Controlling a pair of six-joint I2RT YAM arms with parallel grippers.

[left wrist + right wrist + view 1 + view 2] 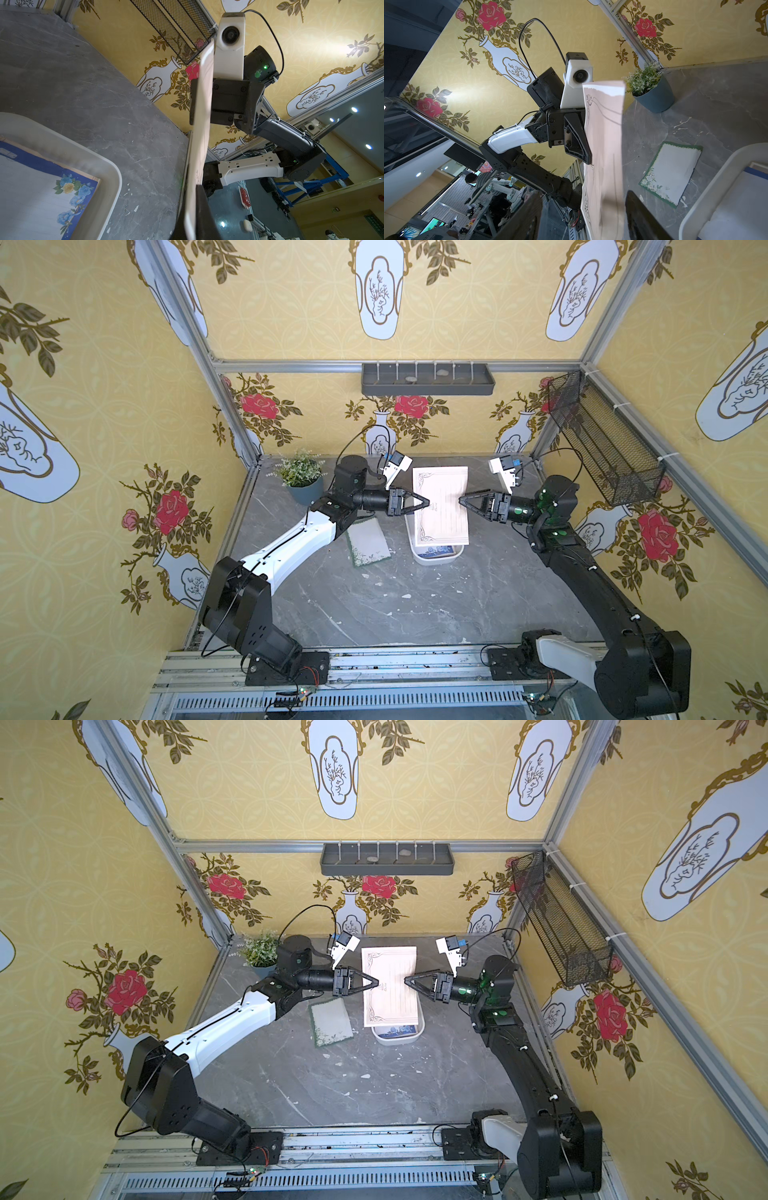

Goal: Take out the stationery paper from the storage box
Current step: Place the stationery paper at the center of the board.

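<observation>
In both top views the storage box (436,561) (397,1041) sits on the grey table (374,605) (332,1085). A tan sheet (440,485) (390,965) with dark corner flourishes is held in the air over the box's far part, hiding most of it. The left pincer (428,503) (377,982) is clamped on the sheet's edge on the box's left side. The right pincer (460,499) (405,981) meets the opposite edge. A blue-bordered sheet (434,551) (395,1029) lies inside the box at its near end. A green-bordered sheet (368,542) (330,1022) lies flat on the table just left of the box.

In the left wrist view the tan sheet (202,104) shows edge-on, pinched in the left pincer (192,199) and clear of the box (87,158). The blue-bordered sheet (31,187) rests on the box's floor.

In the right wrist view the right pincer (583,193) stands wide apart, its jaws on either side of the tan sheet (606,135) without closing on it. The left pincer (588,162) grips the sheet's far edge. The green-bordered sheet (672,172) lies beyond the box's rim (708,199).
</observation>
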